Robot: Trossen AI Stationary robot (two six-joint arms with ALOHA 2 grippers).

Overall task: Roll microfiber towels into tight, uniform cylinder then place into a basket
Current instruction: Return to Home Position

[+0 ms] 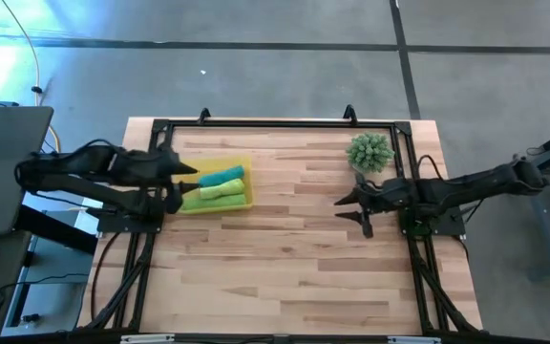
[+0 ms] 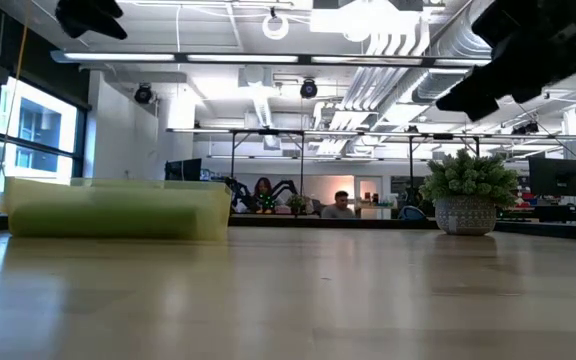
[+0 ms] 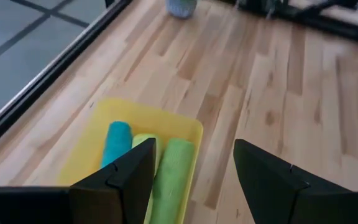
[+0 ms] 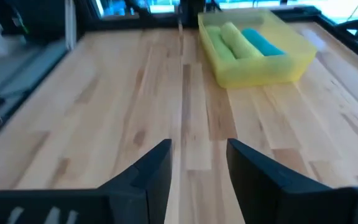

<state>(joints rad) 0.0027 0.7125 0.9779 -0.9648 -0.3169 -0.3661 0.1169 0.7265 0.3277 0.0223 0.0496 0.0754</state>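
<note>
The yellow basket (image 1: pixel 246 164) stands on the table's left part. Three rolled microfiber towels lie side by side on its floor: a teal one (image 3: pixel 117 143) and two lime green ones (image 3: pixel 174 177) (image 3: pixel 143 140). They also show in the right wrist view: the teal towel (image 4: pixel 263 42) and the green ones (image 4: pixel 236 38). My left gripper (image 3: pixel 194 149) hangs open above the basket's left end (image 1: pixel 181 184), touching nothing. My right gripper (image 1: pixel 351 215) is open over the table's right part, raised, with only bare wood between its fingers (image 4: pixel 199 146).
A spiky green plant in a pot (image 1: pixel 370 151) stands at the far right, just beyond my right gripper. A black frame rail (image 1: pixel 275 123) runs along the table's far edge and sides. Bare wood (image 1: pixel 294 248) lies between the basket and the right arm.
</note>
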